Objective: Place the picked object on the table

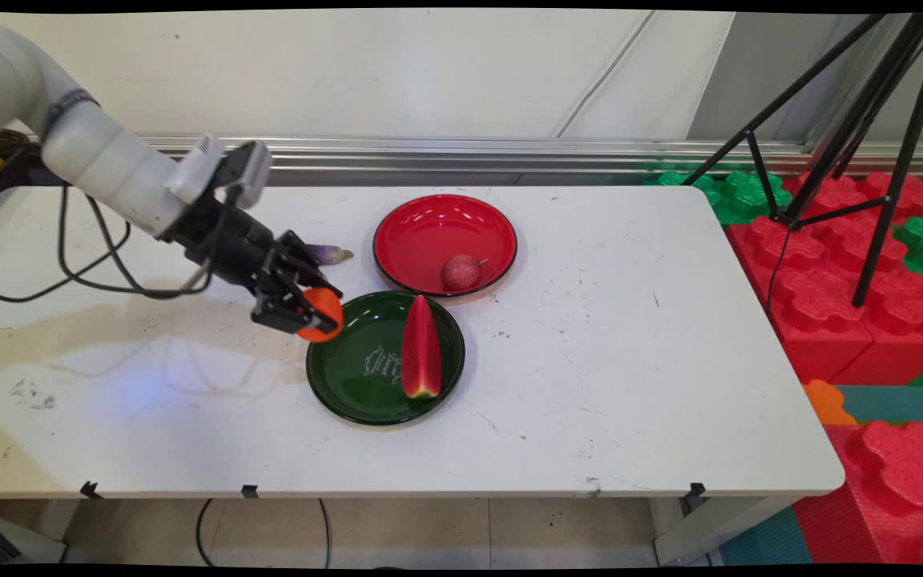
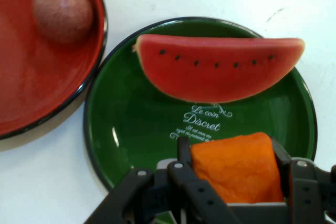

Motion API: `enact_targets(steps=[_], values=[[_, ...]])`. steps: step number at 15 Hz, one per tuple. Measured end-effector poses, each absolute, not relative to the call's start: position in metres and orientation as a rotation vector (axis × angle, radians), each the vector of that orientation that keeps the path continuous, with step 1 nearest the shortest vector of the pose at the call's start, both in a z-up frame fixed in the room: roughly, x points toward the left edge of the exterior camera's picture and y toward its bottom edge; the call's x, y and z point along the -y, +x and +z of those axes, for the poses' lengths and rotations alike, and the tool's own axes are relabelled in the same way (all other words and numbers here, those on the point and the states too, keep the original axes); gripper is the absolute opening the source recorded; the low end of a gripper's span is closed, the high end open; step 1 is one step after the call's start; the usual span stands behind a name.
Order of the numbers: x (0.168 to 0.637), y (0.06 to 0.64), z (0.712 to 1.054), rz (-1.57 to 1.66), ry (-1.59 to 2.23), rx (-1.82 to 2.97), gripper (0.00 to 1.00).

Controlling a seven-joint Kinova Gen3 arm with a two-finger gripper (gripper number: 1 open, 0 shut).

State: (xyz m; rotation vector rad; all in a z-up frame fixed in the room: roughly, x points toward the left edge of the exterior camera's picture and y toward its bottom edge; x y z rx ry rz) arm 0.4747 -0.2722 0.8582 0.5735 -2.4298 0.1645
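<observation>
We have the black two-finger gripper [image 1: 311,314] clamped on a round orange toy fruit [image 1: 323,315], carried over the left rim of the dark green glossy plate [image 1: 349,377]. The red plastic watermelon wedge [image 1: 421,349] lies on that plate, long axis near-to-far, tip toward the red glossy plate [image 1: 429,228] holding a small reddish ball-shaped fruit [image 1: 461,272].
</observation>
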Motion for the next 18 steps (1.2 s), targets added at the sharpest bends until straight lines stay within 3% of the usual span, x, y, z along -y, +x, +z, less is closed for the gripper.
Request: enact_targets(steps=[9,18], values=[[0.276,0.530,0.879,0.243,0.582,2.539,0.00],[0.301,0.558,0.840,0.248,0.617,2.615,0.00]])
